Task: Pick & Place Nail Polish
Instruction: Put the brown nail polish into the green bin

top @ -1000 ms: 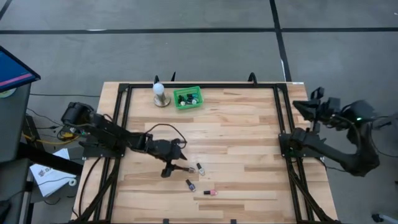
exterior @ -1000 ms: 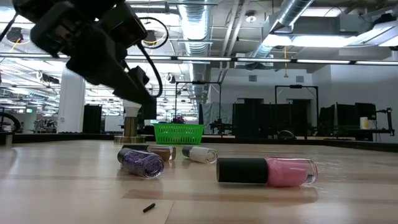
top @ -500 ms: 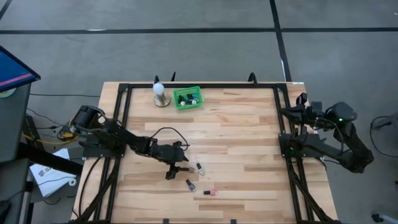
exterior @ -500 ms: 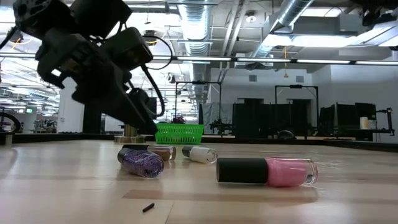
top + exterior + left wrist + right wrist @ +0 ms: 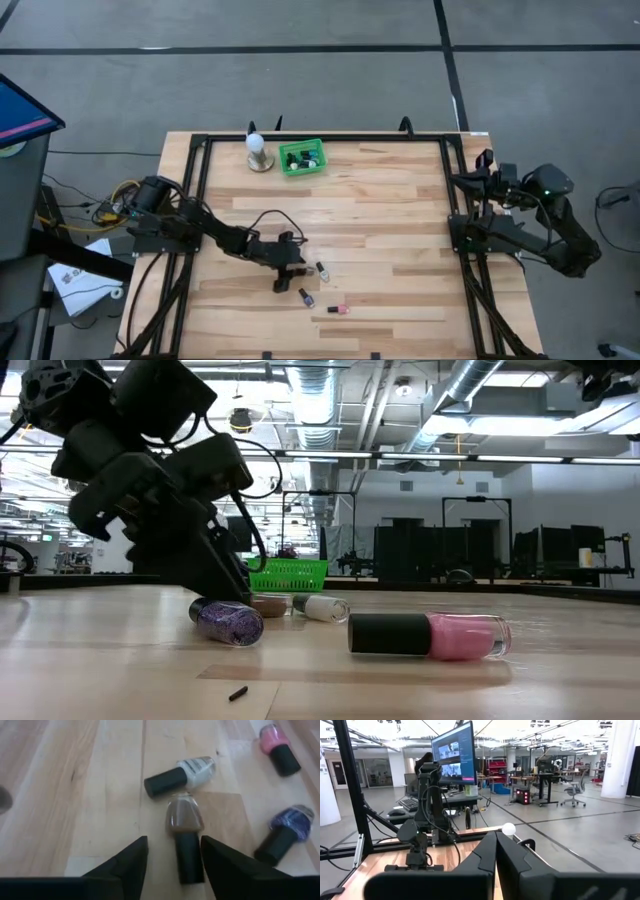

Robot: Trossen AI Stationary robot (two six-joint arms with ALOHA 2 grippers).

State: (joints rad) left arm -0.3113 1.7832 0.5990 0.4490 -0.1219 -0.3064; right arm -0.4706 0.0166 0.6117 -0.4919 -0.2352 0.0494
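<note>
Four nail polish bottles lie on their sides on the wooden table: a brown one, a cream one, a pink one and a purple glitter one. My left gripper is open and low over the table, slanting down. Its fingers stand on either side of the brown bottle's black cap, and I see no touch. In the high view the gripper sits just left of the cream bottle. My right gripper is shut and held high off the table's right edge.
A green basket holding several bottles stands at the far edge, with a white bulb-shaped thing on a round base to its left. A black frame borders the table. A tiny dark scrap lies near the front.
My left gripper has come down toward the table, ending with its fingers around the brown bottle's cap. My right arm has moved inward and sunk a little at the table's right edge. The bottles have stayed where they were.
</note>
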